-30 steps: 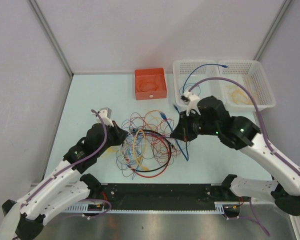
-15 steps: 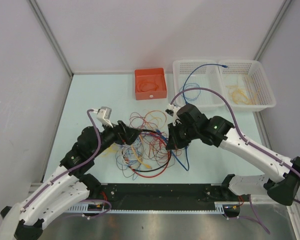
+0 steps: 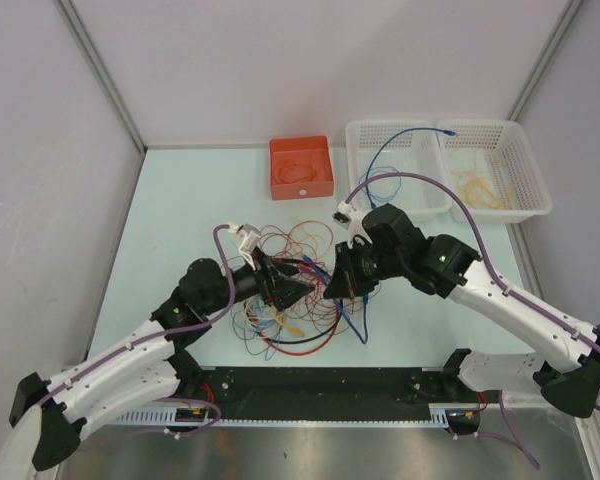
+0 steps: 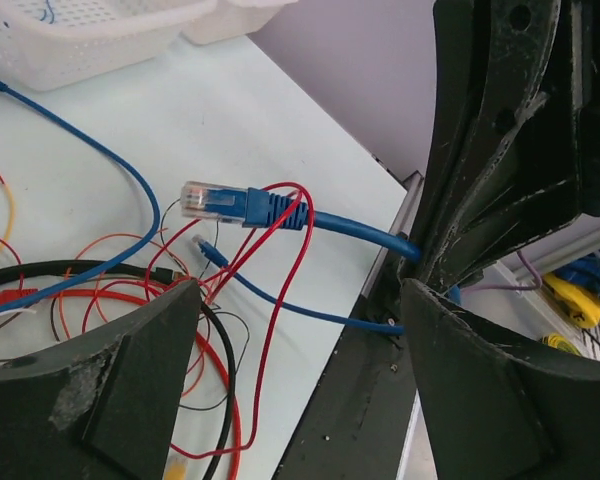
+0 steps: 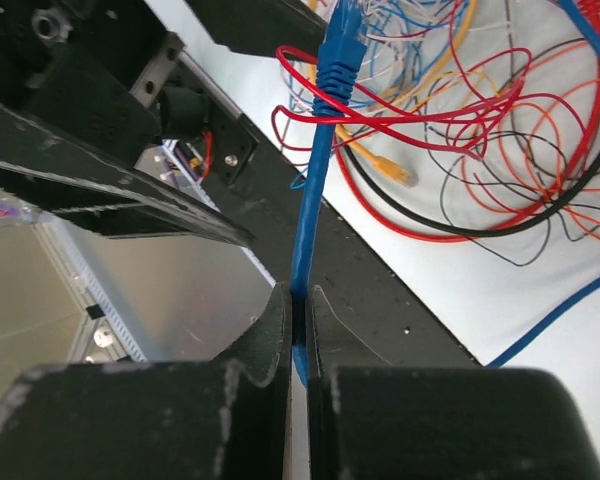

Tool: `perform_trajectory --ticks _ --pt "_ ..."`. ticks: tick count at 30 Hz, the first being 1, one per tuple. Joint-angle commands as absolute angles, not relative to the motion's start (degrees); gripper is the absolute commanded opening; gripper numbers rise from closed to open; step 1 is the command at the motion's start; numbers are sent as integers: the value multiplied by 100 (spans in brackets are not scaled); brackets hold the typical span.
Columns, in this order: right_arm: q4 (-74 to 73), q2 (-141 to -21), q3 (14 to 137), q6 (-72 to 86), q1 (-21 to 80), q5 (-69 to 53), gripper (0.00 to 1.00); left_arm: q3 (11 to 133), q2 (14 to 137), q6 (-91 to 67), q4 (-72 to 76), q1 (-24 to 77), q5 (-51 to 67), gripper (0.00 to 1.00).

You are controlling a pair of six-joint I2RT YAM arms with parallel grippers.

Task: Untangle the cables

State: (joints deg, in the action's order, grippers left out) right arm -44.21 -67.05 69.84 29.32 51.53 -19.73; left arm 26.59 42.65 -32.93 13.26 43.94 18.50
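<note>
The cables (image 3: 285, 300) lie in a loose tangle of red, orange, yellow, blue and black loops at the table's middle. My right gripper (image 3: 332, 283) sits at the tangle's right edge, shut on a blue cable (image 5: 315, 190) pinched between its fingertips (image 5: 298, 295). That cable's clear plug end (image 4: 212, 200) hangs above the table with thin red wire looped round it. My left gripper (image 3: 298, 285) faces it from the left, above the tangle. Its jaws (image 4: 298, 290) stand wide open, holding nothing, with red and black wires and a blue strand below the gap.
An orange box (image 3: 300, 141) stands behind the tangle. Two white baskets (image 3: 390, 124) (image 3: 500, 124) sit at the back right, a blue cable (image 3: 380, 160) trailing from the left one and pale yellow wire in the right one. A black rail (image 3: 330, 390) runs along the near edge.
My left gripper has opened and moved right and up above the tangle, close to the right gripper. The right gripper has moved left and nearer, still gripping the blue cable.
</note>
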Motion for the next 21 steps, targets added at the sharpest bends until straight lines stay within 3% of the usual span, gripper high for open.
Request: perform_trajectory --ticks 1,3,4,6,7,10,15,21 --pt "-4096 -6530 7128 3094 5194 -2355 0 2768 4578 -3041 2029 4474 1942 81" --pt "-4061 -6522 7128 3068 5264 -2408 0 2795 4728 -3041 2127 4482 1960 71" --pt "-4078 -6513 7128 3059 5291 -2391 0 2873 4859 -3024 2101 4482 1908 50" --pt "-4157 -6495 7128 2989 5326 -2277 0 3031 4930 -2927 1856 4482 1445 23" --pt "-4288 -6486 7128 2962 5335 -2215 0 3198 4905 -2909 1446 4491 1111 0" --pt "-4560 -6451 7119 2865 5326 -1961 0 3322 4520 -2909 968 4290 240 0" --pt "-4851 -6398 7128 2769 5326 -1539 0 3427 3921 -3479 546 3220 79 0" --pt "-4589 -6249 7119 2733 5274 -1142 0 3823 4209 -3612 -605 2865 -290 0"
